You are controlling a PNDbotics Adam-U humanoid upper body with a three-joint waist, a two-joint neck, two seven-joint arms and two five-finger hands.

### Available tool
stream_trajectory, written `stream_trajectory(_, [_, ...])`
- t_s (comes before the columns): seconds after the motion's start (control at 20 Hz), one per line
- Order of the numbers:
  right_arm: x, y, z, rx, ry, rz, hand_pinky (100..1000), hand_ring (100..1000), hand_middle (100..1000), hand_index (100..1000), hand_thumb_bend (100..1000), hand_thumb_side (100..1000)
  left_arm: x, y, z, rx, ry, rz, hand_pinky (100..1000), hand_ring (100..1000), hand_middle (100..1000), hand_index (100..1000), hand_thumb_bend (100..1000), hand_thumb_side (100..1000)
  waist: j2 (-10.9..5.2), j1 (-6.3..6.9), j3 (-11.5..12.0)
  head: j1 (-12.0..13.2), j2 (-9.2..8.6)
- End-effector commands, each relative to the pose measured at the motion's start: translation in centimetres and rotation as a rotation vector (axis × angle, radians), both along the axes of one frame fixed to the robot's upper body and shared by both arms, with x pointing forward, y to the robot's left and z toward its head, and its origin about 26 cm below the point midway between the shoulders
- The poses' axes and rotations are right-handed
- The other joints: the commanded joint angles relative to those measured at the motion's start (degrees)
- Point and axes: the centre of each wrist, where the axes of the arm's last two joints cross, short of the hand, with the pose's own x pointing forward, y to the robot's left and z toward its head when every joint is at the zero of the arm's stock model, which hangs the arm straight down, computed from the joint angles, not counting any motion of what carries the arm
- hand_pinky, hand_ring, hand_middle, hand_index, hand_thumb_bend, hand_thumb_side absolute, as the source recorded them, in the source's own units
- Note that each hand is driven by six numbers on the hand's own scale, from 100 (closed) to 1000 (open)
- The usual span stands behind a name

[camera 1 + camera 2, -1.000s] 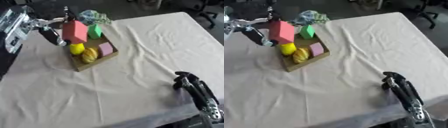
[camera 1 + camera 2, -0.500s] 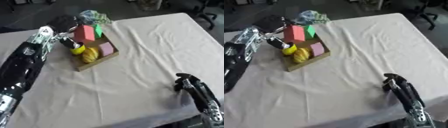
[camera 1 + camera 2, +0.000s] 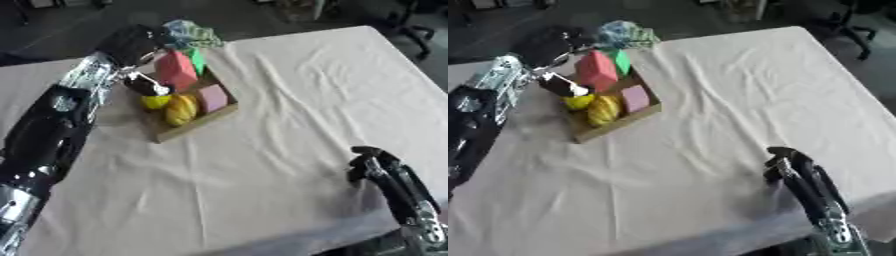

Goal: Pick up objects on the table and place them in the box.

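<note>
A shallow cardboard box (image 3: 194,126) lies on the white tablecloth at upper left. In it are a yellow round thing (image 3: 156,102), an orange-yellow thing (image 3: 181,110), a pink block (image 3: 212,97) and a green block (image 3: 198,60). A tall red block (image 3: 176,70) leans at the box's back, its lower end down among the others. My left hand (image 3: 131,44) reaches in from the left, with dark fingers (image 3: 145,86) curled against the red block's left side. My right hand (image 3: 371,161) rests near the table's lower right edge, fingers relaxed and holding nothing.
A crumpled blue-green bundle (image 3: 190,34) lies just behind the box at the table's far edge. The tablecloth (image 3: 289,100) stretches wrinkled to the right and front. Dark floor and chair legs show beyond the far edge.
My left arm has reached further in and brought the red block down from above the box into its back part. The view has shifted slightly. The right hand has stayed put.
</note>
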Motion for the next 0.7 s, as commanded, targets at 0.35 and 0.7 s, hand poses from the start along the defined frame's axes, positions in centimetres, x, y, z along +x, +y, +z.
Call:
stream_trajectory(0.35, [0.2, -0.6, 0.3, -0.011, -0.01, -0.015, 525, 516, 527, 747, 100, 694, -1.1, 2.5, 5.4, -0.08, -0.17, -0.048, 859, 790, 829, 925, 230, 430, -1.27, -0.66, 0.79, -0.6, -0.2])
stream_trajectory(0.7, [0.3, -1.2, 1.2, -0.004, -0.049, -0.056, 525, 516, 526, 746, 100, 652, -4.2, 5.9, 5.3, -0.251, -0.302, -0.192, 775, 659, 692, 869, 100, 515, -0.39, -0.49, 3.44, -1.57, -0.2])
